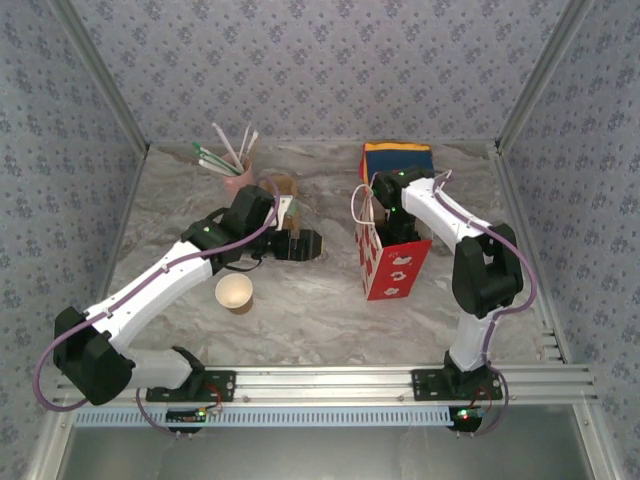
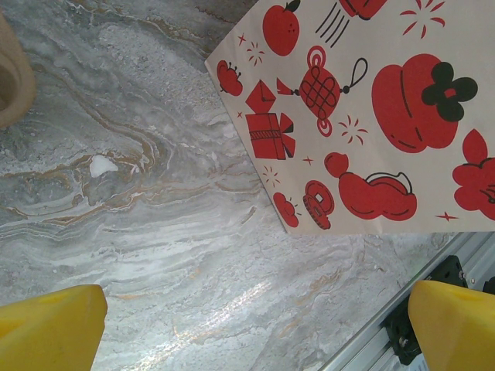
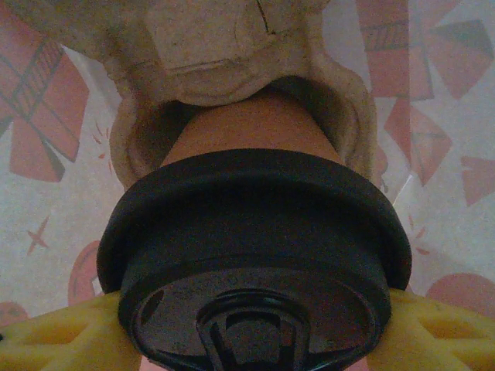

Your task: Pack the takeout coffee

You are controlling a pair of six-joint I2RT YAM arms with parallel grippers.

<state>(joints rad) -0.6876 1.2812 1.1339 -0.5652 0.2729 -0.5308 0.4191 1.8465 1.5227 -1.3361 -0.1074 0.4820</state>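
The takeout coffee (image 3: 249, 127), a tan-brown paper cup with a black lid (image 3: 255, 216), sits in a hollow of a pulp tray (image 3: 232, 46) inside the red-printed paper bag (image 1: 395, 265). My right gripper (image 3: 251, 332) reaches down into the bag. Its yellow fingers (image 3: 54, 340) lie against both sides of the lid, with no gap showing. In the top view the right wrist (image 1: 388, 195) is at the bag's mouth. My left gripper (image 2: 259, 328) hovers over bare marble beside the bag (image 2: 348, 116), jaws wide open with nothing between them; from above it shows left of the bag (image 1: 300, 243).
A lidless paper cup (image 1: 235, 292) stands near the left arm. A pink holder with straws (image 1: 238, 178) and a brown pulp tray stand at the back left. A blue and yellow box (image 1: 398, 158) sits behind the bag. The aluminium rail (image 2: 402, 309) runs along the near edge.
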